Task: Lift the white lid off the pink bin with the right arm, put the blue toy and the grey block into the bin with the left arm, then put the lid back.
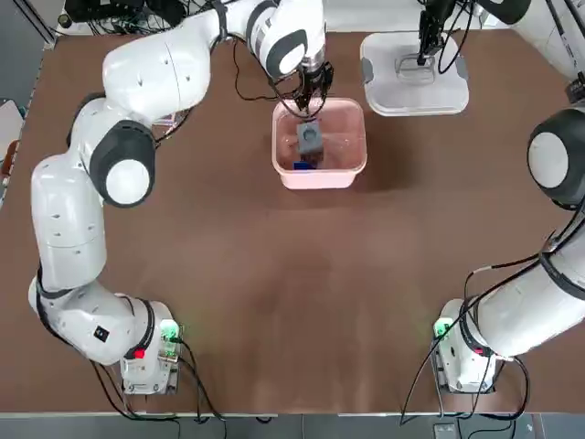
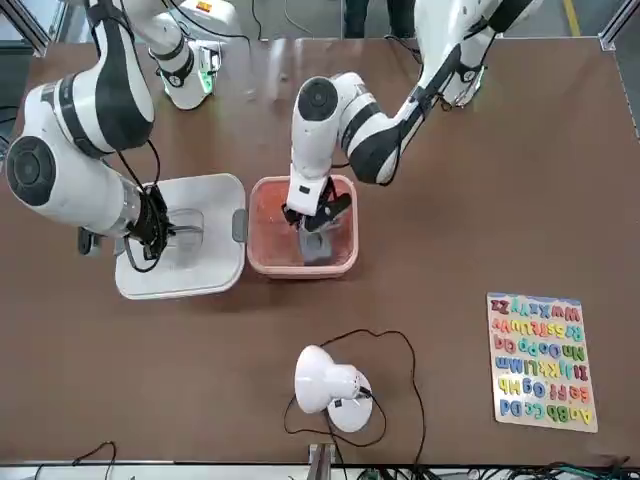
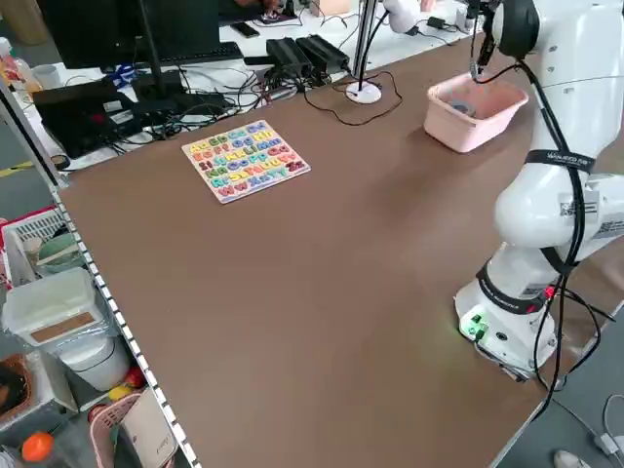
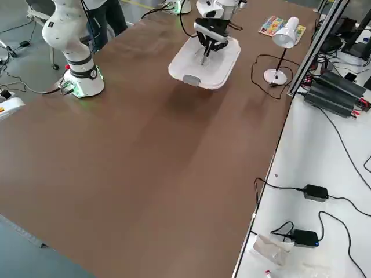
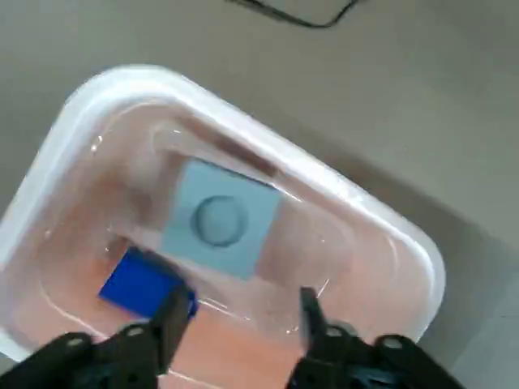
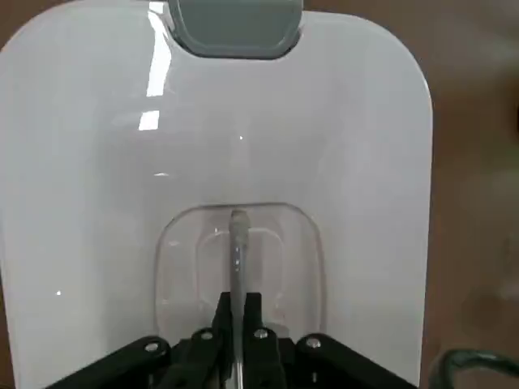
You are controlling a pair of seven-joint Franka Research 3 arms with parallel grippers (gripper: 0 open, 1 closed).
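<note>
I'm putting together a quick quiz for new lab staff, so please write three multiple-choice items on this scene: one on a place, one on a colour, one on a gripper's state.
1. Where is the grey block?
A) On the white lid
B) Inside the pink bin
C) On the letter board

2. What colour is the small piece beside the grey block?
A) Yellow
B) Green
C) Blue

3. How does the right gripper stand?
A) Shut on the lid's handle
B) Wide open above the bin
C) Shut on the blue toy

Key:
1: B. The left wrist view shows the grey block within the walls of the pink bin.
2: C. In that view the blue toy lies in the bin too.
3: A. In the right wrist view, the right gripper has its fingers pressed on both sides of the upright handle of the white lid.
</note>
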